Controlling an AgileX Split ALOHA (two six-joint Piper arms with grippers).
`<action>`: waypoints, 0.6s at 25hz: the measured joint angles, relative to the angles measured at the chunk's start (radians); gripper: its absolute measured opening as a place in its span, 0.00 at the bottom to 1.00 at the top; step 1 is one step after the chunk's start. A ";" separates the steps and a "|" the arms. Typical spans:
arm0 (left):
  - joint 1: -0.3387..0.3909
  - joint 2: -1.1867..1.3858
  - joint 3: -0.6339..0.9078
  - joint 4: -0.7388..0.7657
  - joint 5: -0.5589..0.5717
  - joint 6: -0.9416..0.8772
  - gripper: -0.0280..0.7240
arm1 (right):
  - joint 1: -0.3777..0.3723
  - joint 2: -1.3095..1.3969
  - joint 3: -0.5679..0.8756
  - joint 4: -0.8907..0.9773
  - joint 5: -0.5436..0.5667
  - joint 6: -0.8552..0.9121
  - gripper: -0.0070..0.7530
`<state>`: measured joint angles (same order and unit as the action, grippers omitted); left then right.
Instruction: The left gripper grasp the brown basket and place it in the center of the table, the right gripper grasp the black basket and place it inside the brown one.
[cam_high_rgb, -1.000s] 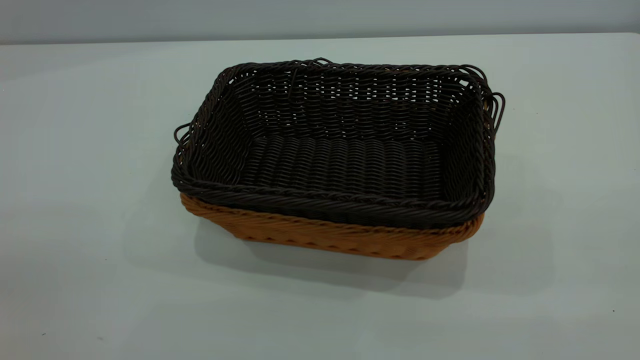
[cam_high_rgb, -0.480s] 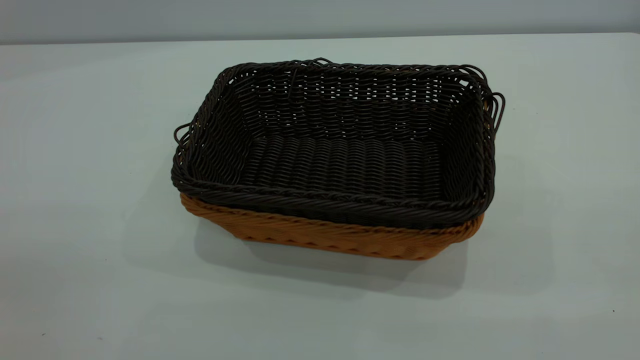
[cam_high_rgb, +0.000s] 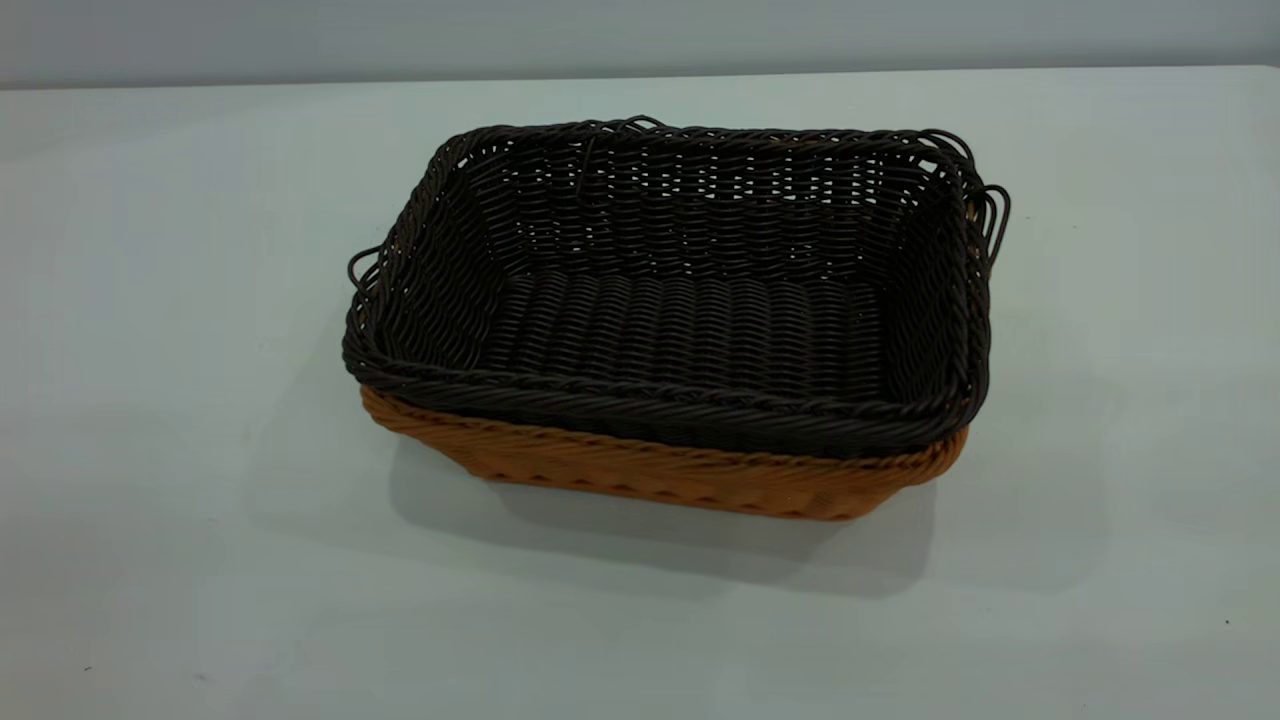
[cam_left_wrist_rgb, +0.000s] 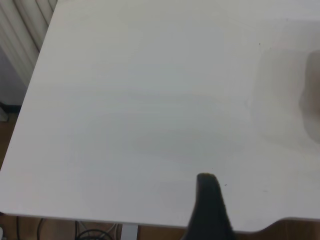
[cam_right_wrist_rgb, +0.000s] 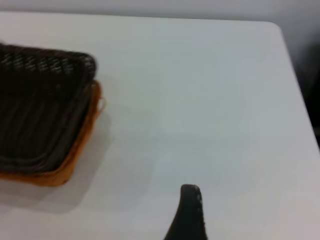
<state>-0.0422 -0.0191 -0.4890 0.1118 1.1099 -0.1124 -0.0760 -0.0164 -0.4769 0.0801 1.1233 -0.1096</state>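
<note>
1. The black basket (cam_high_rgb: 668, 300) is seated inside the brown basket (cam_high_rgb: 660, 470), rims nearly level.
2. The nested pair is located near the middle of the table (cam_high_rgb: 150, 400).
3. The left gripper (cam_left_wrist_rgb: 209, 210) is held above bare tabletop; only a dark tip is seen, so its opening cannot be determined.
4. The right gripper (cam_right_wrist_rgb: 187, 212) is held apart from the baskets; its opening likewise cannot be determined.

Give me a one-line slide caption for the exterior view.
Black basket nested inside the brown basket at the middle of the pale table; neither arm in view.
</note>
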 joint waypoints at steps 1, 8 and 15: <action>0.000 0.000 0.000 0.000 0.000 0.000 0.69 | 0.000 0.000 0.001 -0.013 0.000 0.019 0.74; 0.000 0.000 0.000 0.000 0.000 0.000 0.69 | -0.003 0.000 0.003 -0.037 -0.002 0.056 0.74; 0.000 0.000 0.000 0.000 0.000 0.000 0.69 | -0.003 0.000 0.003 -0.038 -0.002 0.056 0.74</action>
<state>-0.0422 -0.0191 -0.4890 0.1118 1.1099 -0.1124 -0.0793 -0.0164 -0.4734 0.0418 1.1210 -0.0541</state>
